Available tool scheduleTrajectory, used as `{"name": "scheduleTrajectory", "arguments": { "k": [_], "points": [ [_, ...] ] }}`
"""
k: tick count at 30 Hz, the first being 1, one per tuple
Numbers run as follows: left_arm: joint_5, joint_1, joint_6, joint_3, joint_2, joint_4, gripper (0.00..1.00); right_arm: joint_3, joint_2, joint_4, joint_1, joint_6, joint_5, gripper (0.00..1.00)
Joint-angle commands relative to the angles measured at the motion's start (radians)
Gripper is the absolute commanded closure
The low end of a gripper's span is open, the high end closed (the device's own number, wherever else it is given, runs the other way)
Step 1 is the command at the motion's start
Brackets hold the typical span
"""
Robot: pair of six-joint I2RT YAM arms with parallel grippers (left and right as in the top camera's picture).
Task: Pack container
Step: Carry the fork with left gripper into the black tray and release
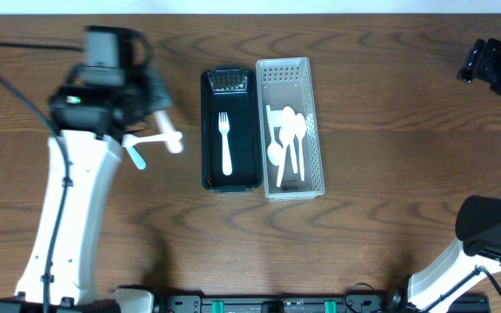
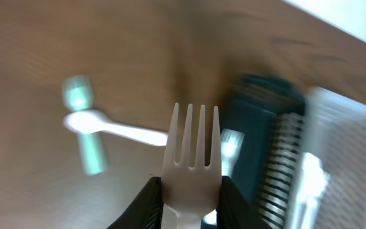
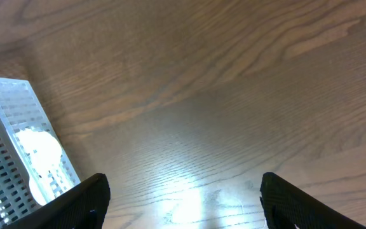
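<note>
Left tool point(image 2: 190, 186) is gripping a white fork point(image 2: 192, 146), likely for the black tray point(image 1: 246, 130); right tool point(image 3: 186, 203) is gaping wide, empty.

Robot lab bench — 2 white arms point(image 1: 66, 200) at a wood table point(image 1: 390, 113)

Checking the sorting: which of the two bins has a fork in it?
The black bin, beside the white bin. One fork lies in it; the white bin holds spoons.

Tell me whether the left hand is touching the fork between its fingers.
Touching. In the left wrist view the left hand clamps the fork on both sides, no gap.
</note>
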Motion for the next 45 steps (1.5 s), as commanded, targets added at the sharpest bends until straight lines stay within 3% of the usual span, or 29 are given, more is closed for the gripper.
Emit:
{"name": "scheduleTrajectory", "arguments": {
  "k": [1,9,16,26,27,28,29,38,45],
  "points": [
    [-0.005,-0.129,0.014,0.004,0.023,0.041,0.94,0.012,-0.010,-0.003,0.008,-0.007,-0.008,0.21],
    [-0.006,-0.297,0.014,0.004,0.194,0.148,0.94,0.012,-0.010,-0.020,0.008,-0.007,-0.008,0.21],
    [-0.005,-0.278,0.014,0.004,0.377,0.150,0.94,0.012,-0.010,-0.024,0.008,-0.007,-0.008,0.21],
    [-0.005,-0.239,0.089,0.004,0.486,0.132,0.94,0.012,-0.010,-0.026,0.008,-0.008,-0.008,0.20],
    [-0.005,-0.239,0.089,0.004,0.488,0.132,0.87,0.012,-0.010,-0.026,0.008,-0.008,-0.008,0.20],
    [-0.005,-0.239,0.089,0.004,0.488,0.132,0.69,0.012,-0.010,-0.025,0.008,-0.008,-0.008,0.20],
    [-0.005,-0.239,0.093,0.004,0.488,0.133,0.59,0.012,-0.010,-0.025,0.008,-0.008,-0.008,0.20],
    [-0.006,-0.239,0.203,0.010,0.460,0.123,0.56,0.012,-0.010,-0.026,0.008,-0.009,-0.008,0.20],
    [-0.047,-0.237,0.289,0.108,0.290,0.074,0.56,0.012,-0.010,-0.024,0.008,-0.014,-0.008,0.19]
  ]
}}
